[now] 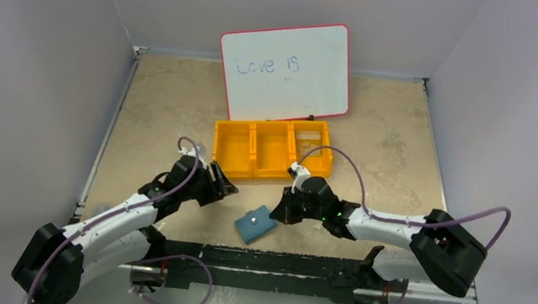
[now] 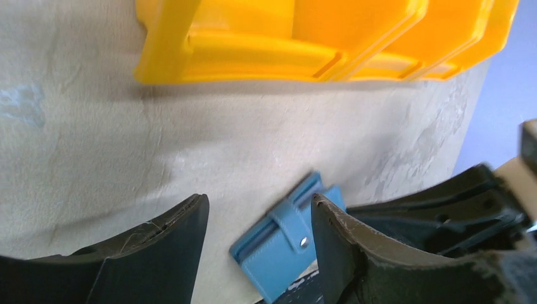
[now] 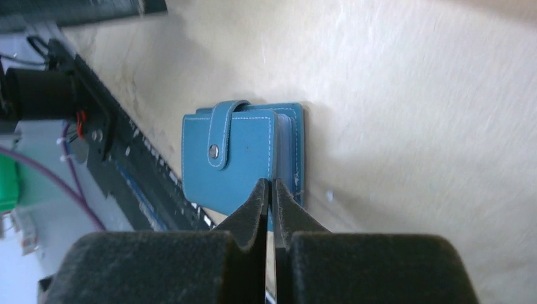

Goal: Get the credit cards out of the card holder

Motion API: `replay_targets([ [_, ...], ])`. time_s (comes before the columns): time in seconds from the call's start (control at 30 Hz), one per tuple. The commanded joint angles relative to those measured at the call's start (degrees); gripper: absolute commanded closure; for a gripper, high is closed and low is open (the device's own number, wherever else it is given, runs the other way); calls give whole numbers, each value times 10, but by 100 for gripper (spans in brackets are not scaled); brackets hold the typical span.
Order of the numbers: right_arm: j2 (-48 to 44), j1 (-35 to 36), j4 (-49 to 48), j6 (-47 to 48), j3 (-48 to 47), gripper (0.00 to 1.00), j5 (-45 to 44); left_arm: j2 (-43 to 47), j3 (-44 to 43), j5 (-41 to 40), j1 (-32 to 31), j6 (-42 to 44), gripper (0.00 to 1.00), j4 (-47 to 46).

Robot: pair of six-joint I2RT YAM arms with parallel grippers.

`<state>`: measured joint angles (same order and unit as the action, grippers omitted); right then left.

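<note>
Card holder (image 3: 244,158): light, soft-sided, snapped shut, flat on counter (image 3: 411,126); prob. slides. Best hold: snap tab. Right gripper (image 3: 271,190) pressed together at its edge; left gripper (image 2: 259,204) spread, empty.

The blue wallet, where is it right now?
In the top view the wallet lies closed on the table near the front edge, just in front of the orange bin, with the right claw at its right side.

Pink-rimmed whiteboard (image 1: 286,71) at back wall; orange three-compartment bin (image 1: 232,152) just before it.
</note>
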<state>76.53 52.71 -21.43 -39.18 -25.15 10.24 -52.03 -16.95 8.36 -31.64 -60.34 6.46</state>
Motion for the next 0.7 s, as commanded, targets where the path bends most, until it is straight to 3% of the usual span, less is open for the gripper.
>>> replay_targets([
  [0.0,-58,12,-38,-60,49,100,63,15,-53,-57,-4,31,39,54],
  [0.17,-105,19,81,-46,32,74,8,9,-69,-66,-4,43,38,89],
  [0.33,-152,19,175,97,-55,49,-62,36,-72,-102,-4,41,37,124],
  [0.53,-131,20,30,336,-60,45,6,162,-101,-252,-4,-1,37,219],
  [0.6,-123,21,-52,391,-34,37,51,211,-111,-288,-3,-9,37,238],
  [0.67,-93,20,-65,454,-42,34,95,239,-121,-312,-3,-17,37,265],
])
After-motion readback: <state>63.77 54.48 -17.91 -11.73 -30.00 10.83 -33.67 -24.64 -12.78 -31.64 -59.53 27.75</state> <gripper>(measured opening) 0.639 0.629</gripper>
